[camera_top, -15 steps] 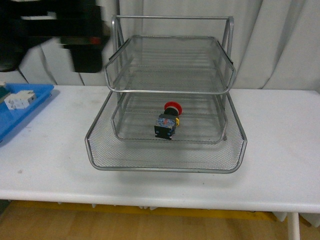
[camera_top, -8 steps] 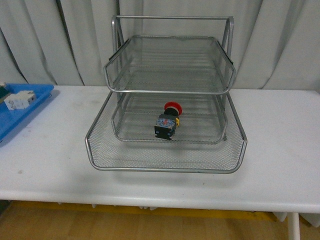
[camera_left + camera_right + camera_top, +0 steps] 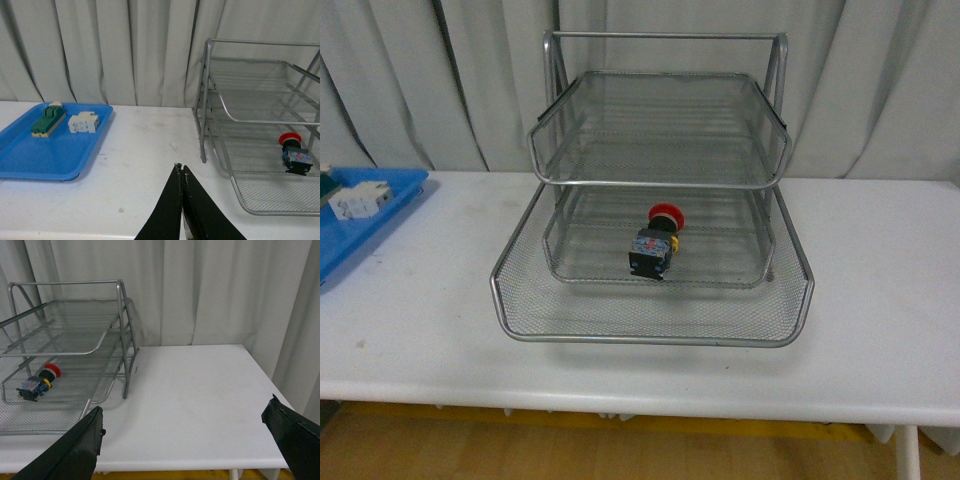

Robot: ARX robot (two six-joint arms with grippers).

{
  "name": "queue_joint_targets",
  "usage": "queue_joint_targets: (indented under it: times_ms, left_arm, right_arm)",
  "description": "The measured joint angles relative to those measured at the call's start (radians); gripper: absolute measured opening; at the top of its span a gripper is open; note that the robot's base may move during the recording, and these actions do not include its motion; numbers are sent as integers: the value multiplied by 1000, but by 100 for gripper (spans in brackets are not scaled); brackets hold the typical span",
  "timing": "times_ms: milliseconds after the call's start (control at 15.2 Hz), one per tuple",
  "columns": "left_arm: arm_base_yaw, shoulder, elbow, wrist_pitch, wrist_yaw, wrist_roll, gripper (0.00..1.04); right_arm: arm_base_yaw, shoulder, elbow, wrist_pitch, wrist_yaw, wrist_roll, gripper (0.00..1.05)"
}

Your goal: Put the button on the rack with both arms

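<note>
No text, number, brand or sign can be read in any of the views. The button [image 3: 653, 247], near the centre of the front view, has a pale blue patch on its dark body that may be a label, but it is too small to make out. The white block [image 3: 360, 202], at the left edge of that frame, is likewise too small and blurred to read.

Left gripper [image 3: 181, 172] jaws pressed together; right gripper [image 3: 185, 410] jaws spread wide.
</note>
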Motion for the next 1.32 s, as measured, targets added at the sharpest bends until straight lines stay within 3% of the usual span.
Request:
queue_joint_targets:
  times_ms: [66,855,987,1250,1316]
  left_arm:
    - [0,-15,-27,48,0,0,2]
    - [0,-315,-34,-264,0,2,2]
    - [0,-459,-34,-456,0,2,2]
    - [0,-484,-34,-442,0,2,2]
    - [0,-484,-34,-446,0,2,13]
  right_arm:
    - [0,0,0,0,0,0,98]
    - [0,0,0,0,0,0,98]
    - [0,0,0,0,0,0,98]
    - [0,0,0,0,0,0,98]
    - [0,0,0,0,0,0,98]
